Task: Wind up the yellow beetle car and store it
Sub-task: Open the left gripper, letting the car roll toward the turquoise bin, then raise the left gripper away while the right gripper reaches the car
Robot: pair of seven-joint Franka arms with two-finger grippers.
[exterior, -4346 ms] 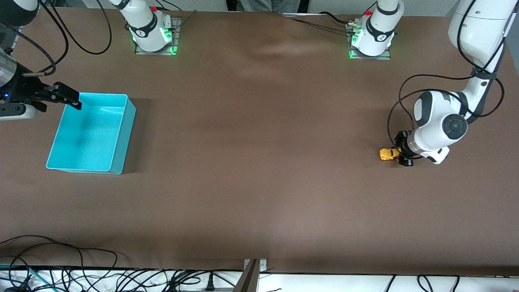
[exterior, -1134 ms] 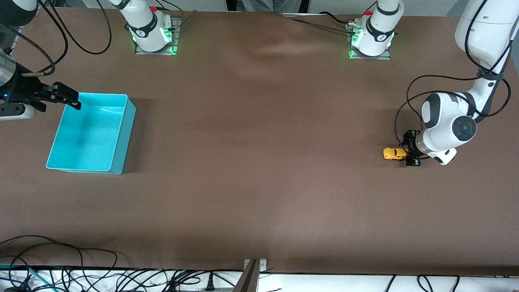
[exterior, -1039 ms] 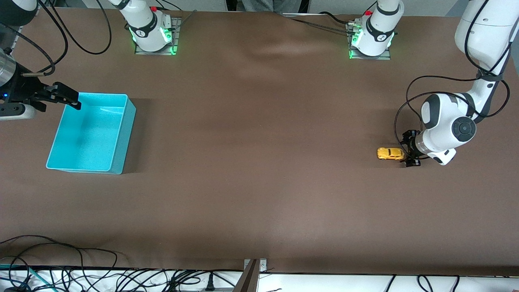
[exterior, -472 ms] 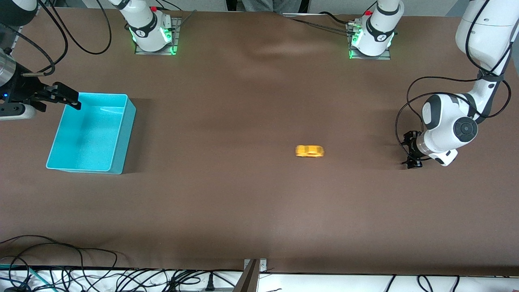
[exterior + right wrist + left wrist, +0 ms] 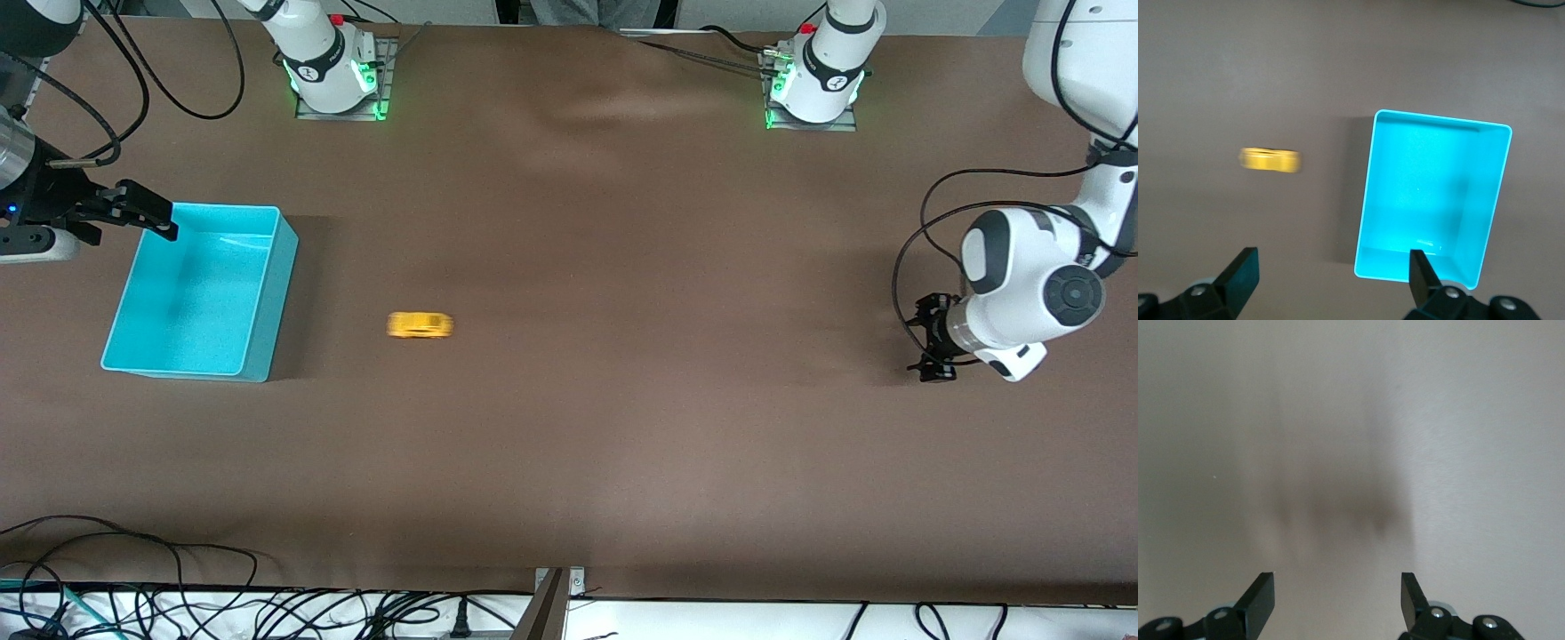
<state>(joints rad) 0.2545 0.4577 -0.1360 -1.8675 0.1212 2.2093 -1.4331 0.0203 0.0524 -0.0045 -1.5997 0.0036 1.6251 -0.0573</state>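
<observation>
The yellow beetle car (image 5: 420,325) is on the brown table, blurred by its motion, a short way from the turquoise bin (image 5: 267,293) toward the left arm's end. It also shows in the right wrist view (image 5: 1270,161), beside the bin (image 5: 1367,200). My left gripper (image 5: 929,338) is open and empty, low over the table at the left arm's end; its wrist view (image 5: 1337,597) shows only bare table. My right gripper (image 5: 142,213) is open and empty, up over the bin's corner farthest from the front camera; it also shows in its wrist view (image 5: 1331,270).
The two arm bases (image 5: 331,67) (image 5: 816,76) stand along the table edge farthest from the front camera. Cables (image 5: 178,604) lie along the edge nearest the front camera.
The left gripper let go of the car. The car has run across the table from the left arm's end toward the bin. The left gripper has drawn back a little. The right arm has not moved.
</observation>
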